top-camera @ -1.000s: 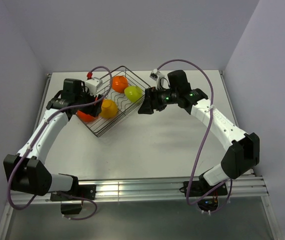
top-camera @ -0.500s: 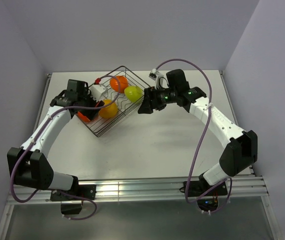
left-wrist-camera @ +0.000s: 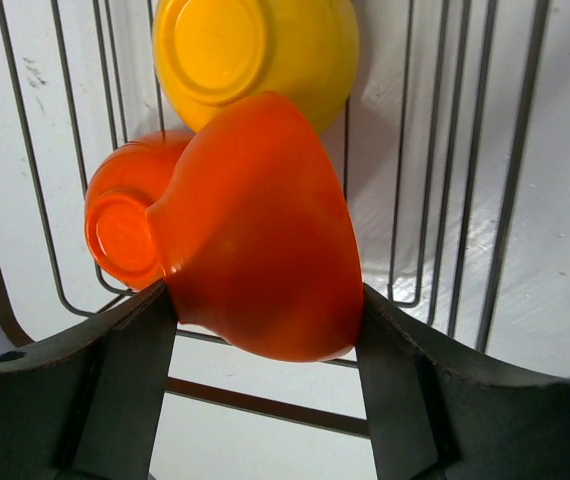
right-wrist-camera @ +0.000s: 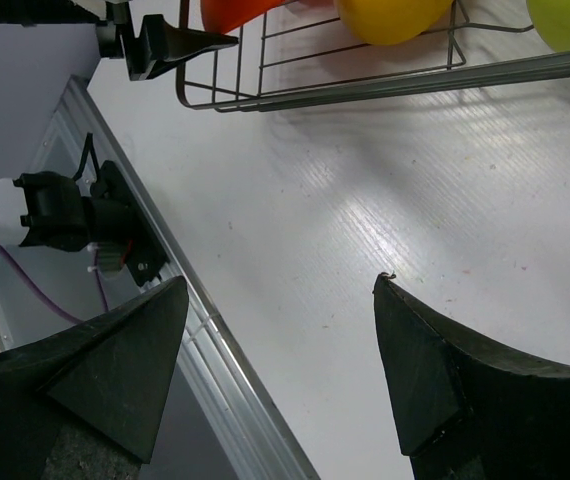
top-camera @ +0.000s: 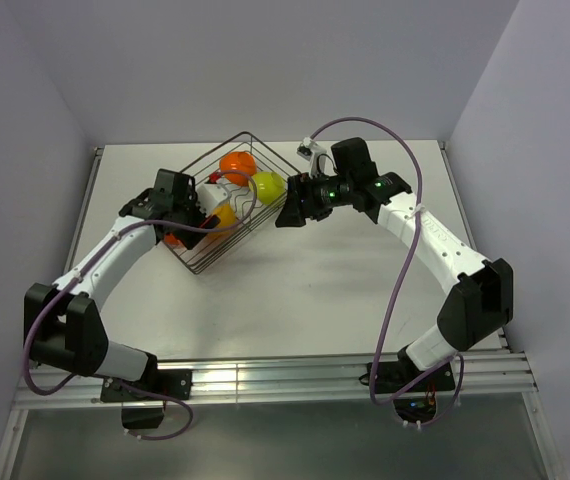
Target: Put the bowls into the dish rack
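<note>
1. Left gripper (left-wrist-camera: 265,300): its two dark fingers (left-wrist-camera: 125,390) clamp opposite sides of a small round glossy red-orange plastic bowl (left-wrist-camera: 265,220). The bowl is held tilted over the wires of the dark wire dish rack (left-wrist-camera: 510,170).
2. Left wrist view only: a second red-orange bowl (left-wrist-camera: 125,230) lies on its side in the rack, its round foot facing the camera. It touches the held bowl on that bowl's left. A glossy yellow-orange bowl (left-wrist-camera: 255,50) sits just beyond them, base towards the camera.
3. Top view only: the left gripper (top-camera: 190,205) hangs over the rack's left part and hides the held bowl. A sliver of red-orange shows under the arm, but which bowl it belongs to cannot be told. An orange bowl (top-camera: 235,165) and a lime-green bowl (top-camera: 268,186) sit in the far part of the dish rack (top-camera: 245,235), and the yellow-orange bowl (top-camera: 220,218) sits nearer.
4. Right gripper (right-wrist-camera: 280,285): its fingers stand wide apart with nothing between them, above the bare white table (right-wrist-camera: 385,200).
5. Top view: the right gripper (top-camera: 290,212) is just beside the rack's right corner. In the right wrist view the rack's rim (right-wrist-camera: 365,88) crosses the top of the frame.
</note>
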You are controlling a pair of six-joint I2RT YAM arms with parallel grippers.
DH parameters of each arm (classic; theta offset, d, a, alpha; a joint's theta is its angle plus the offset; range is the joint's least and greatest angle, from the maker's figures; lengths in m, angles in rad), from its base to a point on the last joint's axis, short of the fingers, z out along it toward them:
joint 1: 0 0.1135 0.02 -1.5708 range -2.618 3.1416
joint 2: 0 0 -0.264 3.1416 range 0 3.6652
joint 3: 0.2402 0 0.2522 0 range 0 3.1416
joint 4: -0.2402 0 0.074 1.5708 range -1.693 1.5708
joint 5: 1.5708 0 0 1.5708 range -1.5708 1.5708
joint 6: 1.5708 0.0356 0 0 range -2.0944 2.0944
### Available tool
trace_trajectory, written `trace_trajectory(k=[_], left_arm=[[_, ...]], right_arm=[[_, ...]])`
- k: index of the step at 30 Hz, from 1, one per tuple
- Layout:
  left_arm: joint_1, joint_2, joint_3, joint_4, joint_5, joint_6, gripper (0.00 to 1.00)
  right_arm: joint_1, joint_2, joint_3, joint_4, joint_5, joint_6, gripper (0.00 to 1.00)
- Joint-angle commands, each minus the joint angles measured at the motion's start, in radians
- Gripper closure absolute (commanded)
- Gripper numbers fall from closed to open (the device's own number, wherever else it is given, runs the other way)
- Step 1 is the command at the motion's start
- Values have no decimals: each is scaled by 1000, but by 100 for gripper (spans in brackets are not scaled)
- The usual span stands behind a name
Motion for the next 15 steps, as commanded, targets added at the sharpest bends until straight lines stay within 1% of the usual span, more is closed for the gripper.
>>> trace_trajectory(k=[1, 13, 14, 15], left_arm=[[-17, 6, -6, 72, -41, 30, 100], [-34, 35, -21, 63, -41, 59, 100], [-34, 36, -23, 66, -71, 59, 100], [-38, 38, -32, 67, -73, 61, 100]], right_arm=[[-2, -12, 31, 1, 6, -18, 18], [-4, -12, 27, -2, 9, -18, 18], [-4, -12, 25, -2, 9, -18, 18], [-4, -11, 28, -3, 7, -18, 18]])
